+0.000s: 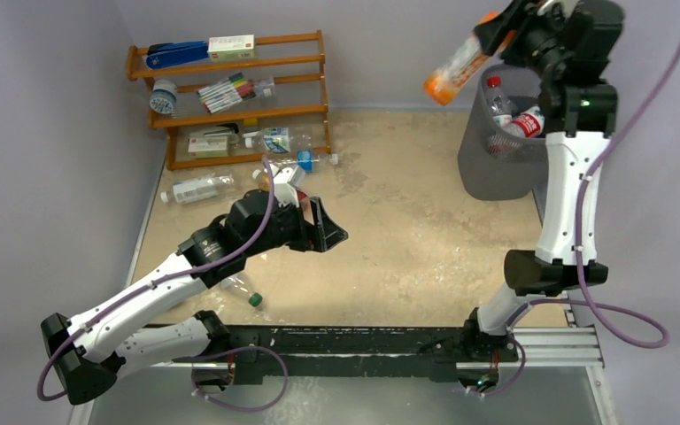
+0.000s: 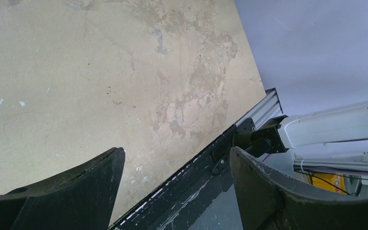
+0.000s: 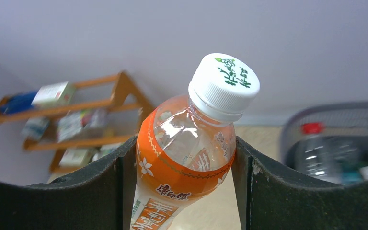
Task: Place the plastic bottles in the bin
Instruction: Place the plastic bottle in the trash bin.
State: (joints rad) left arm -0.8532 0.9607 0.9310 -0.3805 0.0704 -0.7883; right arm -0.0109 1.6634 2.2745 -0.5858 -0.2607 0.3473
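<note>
My right gripper [image 1: 494,28] is raised high and shut on an orange-labelled bottle with a white cap [image 1: 454,69]. The bottle is tilted and hangs just left of the bin's rim. In the right wrist view both fingers press the bottle [image 3: 187,143] below its neck. The grey mesh bin [image 1: 487,173] holds a red-capped bottle [image 1: 495,88] and a red-labelled one [image 1: 528,122]. My left gripper [image 1: 330,233] is open and empty over the floor's middle; it also shows in the left wrist view [image 2: 177,165]. Clear bottles lie near the rack [image 1: 197,188], [image 1: 312,161], and a green-capped one [image 1: 244,292] lies by my left arm.
A brown wooden shelf rack [image 1: 230,113] stands at the back left with a blue stapler [image 1: 177,54], markers [image 1: 227,91], boxes and a bottle [image 1: 274,140] on it. The wall is close behind the bin. The arms' base rail [image 1: 363,341] runs along the near edge.
</note>
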